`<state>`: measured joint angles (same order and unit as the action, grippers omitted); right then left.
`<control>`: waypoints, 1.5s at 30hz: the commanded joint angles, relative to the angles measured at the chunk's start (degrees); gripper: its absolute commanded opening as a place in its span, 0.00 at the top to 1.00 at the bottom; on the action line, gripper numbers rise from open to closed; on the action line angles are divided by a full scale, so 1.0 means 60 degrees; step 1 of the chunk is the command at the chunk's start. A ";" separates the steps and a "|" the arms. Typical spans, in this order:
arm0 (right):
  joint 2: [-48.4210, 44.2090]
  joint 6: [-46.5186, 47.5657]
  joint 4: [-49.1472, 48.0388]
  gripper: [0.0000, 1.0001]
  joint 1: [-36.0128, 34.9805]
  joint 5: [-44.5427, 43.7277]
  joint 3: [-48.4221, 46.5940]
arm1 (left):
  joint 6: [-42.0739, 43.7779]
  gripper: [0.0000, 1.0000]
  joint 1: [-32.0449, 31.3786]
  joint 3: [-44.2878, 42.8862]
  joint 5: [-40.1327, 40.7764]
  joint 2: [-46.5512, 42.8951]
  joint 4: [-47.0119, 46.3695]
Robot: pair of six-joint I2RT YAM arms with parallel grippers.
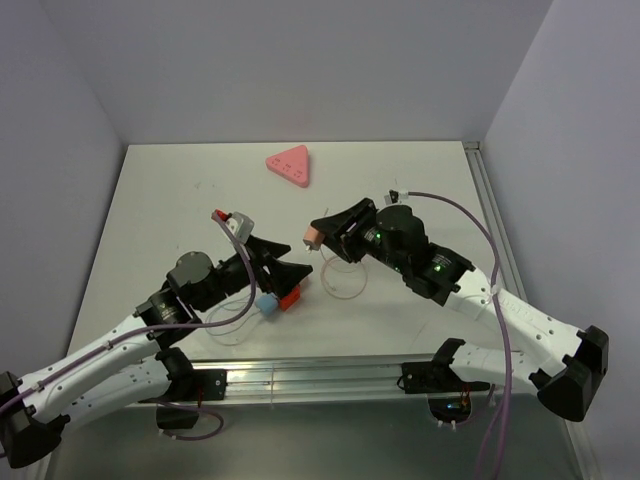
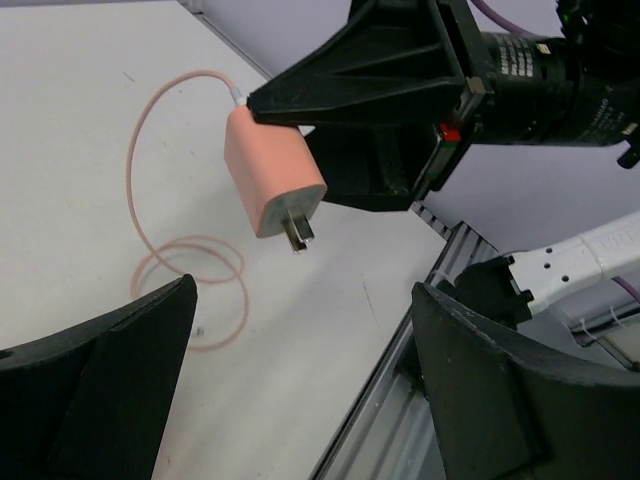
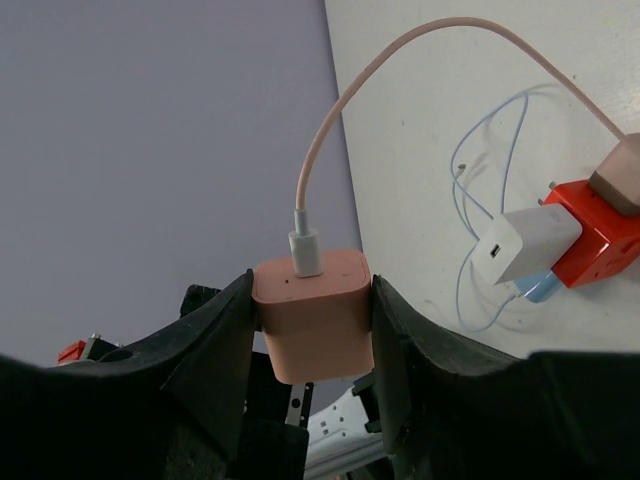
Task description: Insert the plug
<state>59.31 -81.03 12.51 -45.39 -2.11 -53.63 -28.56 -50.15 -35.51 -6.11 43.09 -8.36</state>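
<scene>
My right gripper (image 1: 318,230) is shut on a pink plug (image 1: 313,236) and holds it in the air, prongs pointing toward the left arm. In the right wrist view the plug (image 3: 312,325) sits between both fingers, its pink cable (image 3: 400,60) running up from its back. A red socket cube (image 1: 291,298) lies on the table with a white charger (image 3: 525,245) and a blue plug (image 1: 267,303) in it. My left gripper (image 1: 294,265) is open and empty high above the cube. In the left wrist view the pink plug (image 2: 275,185) hangs ahead of the open left gripper (image 2: 303,290).
A pink triangular block (image 1: 290,165) lies at the back of the table. The pink cable loops on the table (image 1: 345,280). A thin blue cable (image 3: 480,200) curls by the cube. The table's metal rail (image 1: 330,375) runs along the near edge.
</scene>
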 commanded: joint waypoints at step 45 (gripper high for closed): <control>-0.1582 0.3941 0.2703 0.05 -0.1240 0.1038 -0.1694 | 0.2809 1.00 0.0595 -0.1919 -0.2541 0.0391 0.2374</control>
<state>45.80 -59.44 26.24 -53.49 0.95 -56.66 -18.81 -46.68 -43.42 -18.87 45.95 3.79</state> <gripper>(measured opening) 0.948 0.037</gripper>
